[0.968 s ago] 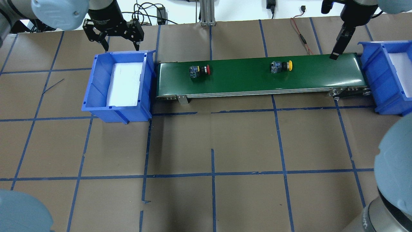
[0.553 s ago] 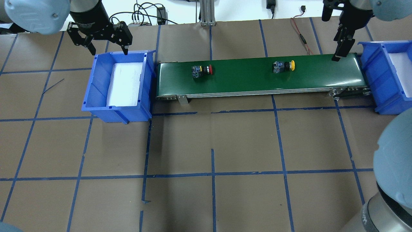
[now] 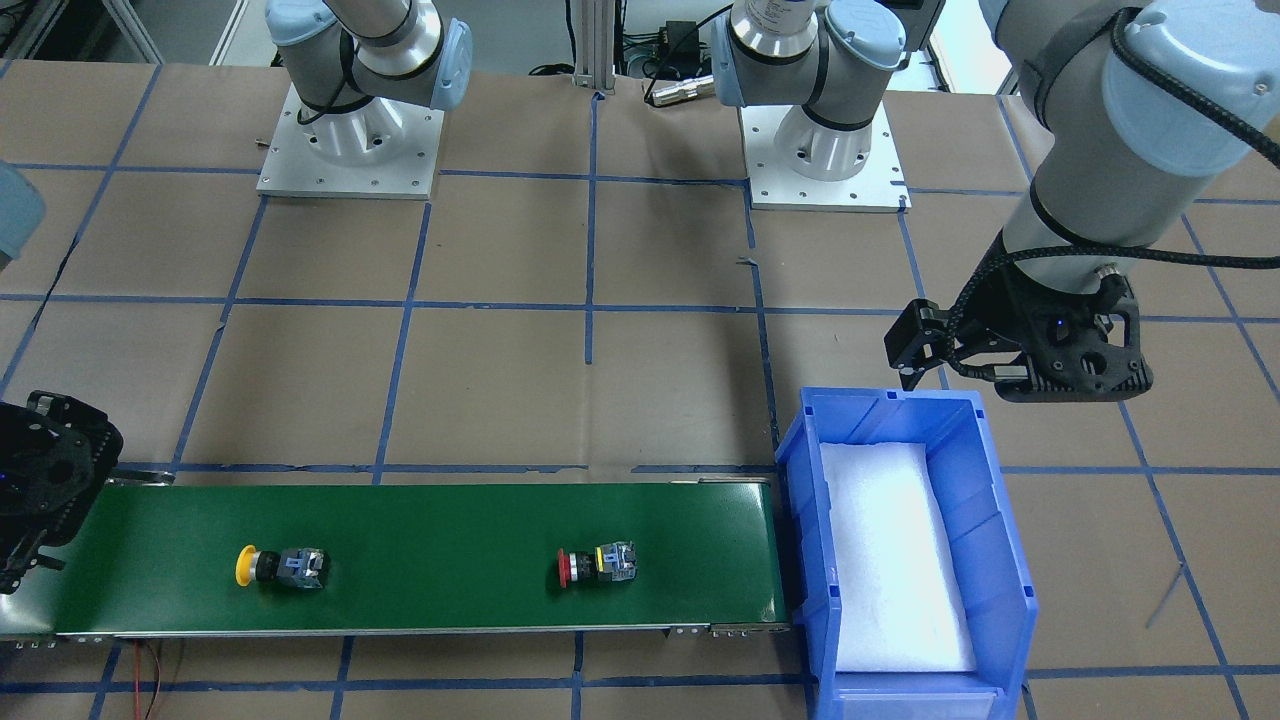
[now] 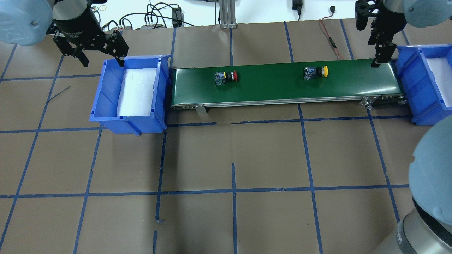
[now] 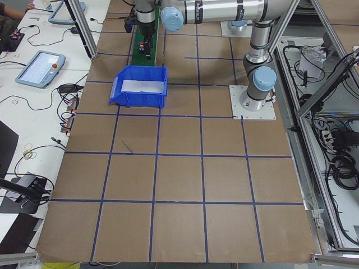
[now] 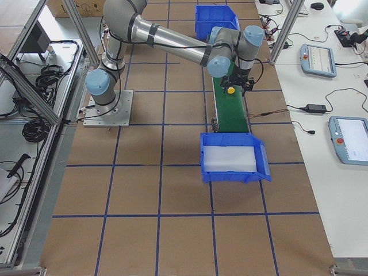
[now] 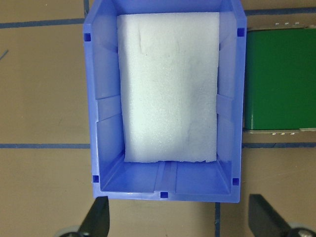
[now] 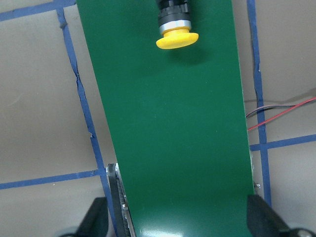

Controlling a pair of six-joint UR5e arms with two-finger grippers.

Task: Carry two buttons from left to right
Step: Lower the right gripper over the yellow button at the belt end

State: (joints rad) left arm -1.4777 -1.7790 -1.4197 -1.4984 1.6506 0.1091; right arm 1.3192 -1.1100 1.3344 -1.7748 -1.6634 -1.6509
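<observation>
Starting nearest the overhead camera: bare brown table (image 4: 268, 155), taped in blue squares, nothing of the task on it.

Next row back, end to end: left bin (image 4: 109, 91), green belt (image 4: 275, 86), right bin (image 4: 406, 79). The left bin holds only its white foam pad (image 7: 170, 84). Both buttons are out on the belt.
- Red button (image 4: 226, 76): on its side near the belt's left end, cap toward the right.
- Yellow button (image 4: 315, 72): on its side past mid-belt, cap toward the right bin, well short of it.
- Nothing touches either.

Far edge:
- Left gripper (image 4: 102, 60) hangs at the back rim of the left bin, jaws spread wide, nothing between them.
- Right gripper (image 4: 376, 60) hangs over the belt's right end, just beside the right bin. Jaws spread and empty, fingers (image 8: 96, 219) set about as wide as the belt, yellow cap straight ahead.

Judgement: roughly halfway; pickup at the right end is pending.

Risks:
- A side-lying button could roll or skew toward a belt edge.
- A pinch on the domed cap rather than the squarish body would likely slip.
- Low fingers could knock the yellow button askew.
- A late close may let it drop between belt and bin.
</observation>
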